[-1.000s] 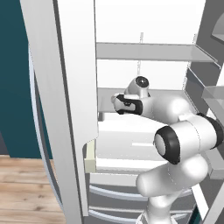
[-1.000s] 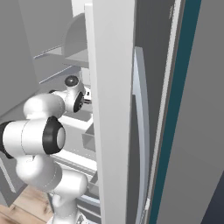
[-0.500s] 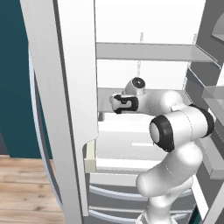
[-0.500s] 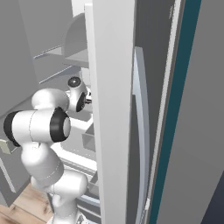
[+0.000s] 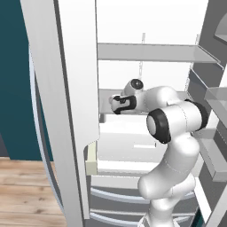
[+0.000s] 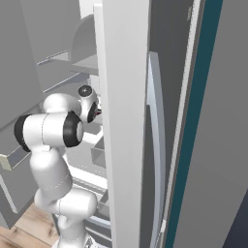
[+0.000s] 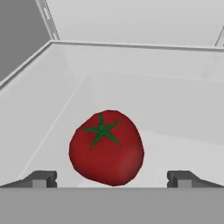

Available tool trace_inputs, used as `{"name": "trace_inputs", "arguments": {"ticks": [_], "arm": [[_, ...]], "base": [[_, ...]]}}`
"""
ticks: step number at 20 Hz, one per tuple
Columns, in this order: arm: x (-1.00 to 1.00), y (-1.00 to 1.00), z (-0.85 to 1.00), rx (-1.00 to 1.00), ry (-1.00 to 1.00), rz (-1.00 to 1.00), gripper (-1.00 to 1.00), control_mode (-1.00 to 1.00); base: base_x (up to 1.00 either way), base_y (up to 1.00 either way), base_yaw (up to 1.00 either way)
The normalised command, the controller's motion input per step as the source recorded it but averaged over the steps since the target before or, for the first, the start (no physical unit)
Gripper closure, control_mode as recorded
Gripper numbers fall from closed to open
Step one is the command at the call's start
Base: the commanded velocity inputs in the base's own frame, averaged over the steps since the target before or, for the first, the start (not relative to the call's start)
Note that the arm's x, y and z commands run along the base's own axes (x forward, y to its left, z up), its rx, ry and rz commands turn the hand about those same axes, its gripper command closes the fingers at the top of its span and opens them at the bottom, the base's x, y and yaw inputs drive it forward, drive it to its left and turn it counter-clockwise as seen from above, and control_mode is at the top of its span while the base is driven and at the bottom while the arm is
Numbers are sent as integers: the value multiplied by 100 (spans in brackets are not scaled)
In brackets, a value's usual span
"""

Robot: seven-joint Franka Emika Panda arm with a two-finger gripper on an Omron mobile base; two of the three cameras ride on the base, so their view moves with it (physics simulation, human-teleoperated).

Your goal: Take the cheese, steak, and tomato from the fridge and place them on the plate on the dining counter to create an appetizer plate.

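While the fingers (image 7: 112, 179) stand wide apart, empty, tomato (image 7: 106, 148) between them, seemingly untouched, on fridge (image 7: 131, 92) shelf.

You are looking into a home kitchen, and the plainest sign of it is the tall white and light-grey fridge (image 5: 66, 88) standing open in front of you. Its white inner shelves (image 5: 146, 52) run across the compartment, grey door bins (image 5: 219, 99) hang on the open door at the right, and pale drawer fronts (image 5: 119, 195) sit below. A glossy dark red tomato with a green star-shaped stem (image 7: 106, 147) lies on a white shelf floor inside, which marks it as a food store. Around the fridge you see a deep teal wall (image 5: 15, 88) and a light wood plank floor (image 5: 26, 190), finishes typical of a domestic room.
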Motion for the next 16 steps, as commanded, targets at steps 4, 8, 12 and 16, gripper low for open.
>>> {"name": "trace_inputs", "arguments": {"ticks": [4, 8, 12, 16], "arm": [[33, 4, -13, 0, 0, 0, -100, -100], [33, 4, -13, 0, 0, -1, -100, -100], [16, 4, -17, 0, 1, -1, -100, -100], [11, 3, -21, 0, 2, -1, -100, -100]], "base": [[0, 0, 0], [0, 0, 0], [0, 0, 0], [0, 0, 0]]}}
